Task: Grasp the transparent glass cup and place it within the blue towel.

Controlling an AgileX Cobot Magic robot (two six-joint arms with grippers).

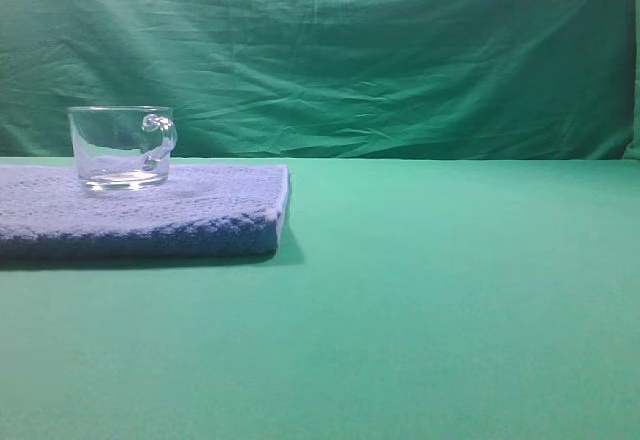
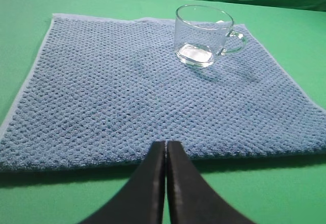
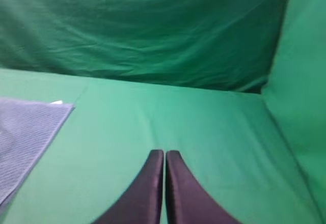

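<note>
The left claw (image 2: 166,150) is closed with nothing between its black fingers, which press together just off the near edge of the blue towel (image 2: 127,102). From this claw the towel spreads forward and to both sides, flat on the green worktop (image 2: 285,193). The transparent glass cup (image 2: 202,35) stands upright well ahead of the claw and a little to its right, inside the towel's far right corner, its handle pointing away to the right. Claw and cup are well apart, with nothing touching the glass.

In the exterior high view the cup (image 1: 122,147) sits on the towel (image 1: 150,215) with its base fully on the fabric, back from the right-hand edge, and neither arm shows.

Further right, the right claw (image 3: 164,155) is likewise closed and empty. Bare worktop lies ahead of it, and only a corner of the towel (image 3: 23,132) shows, off to its left and well apart. A green backdrop (image 3: 153,30) hangs beyond.

Judged from this, the placing step looks finished: the cup rests within the towel and is released. The next move calls for little more than keeping both claws clear of the cup, so the glass is not nudged off.
</note>
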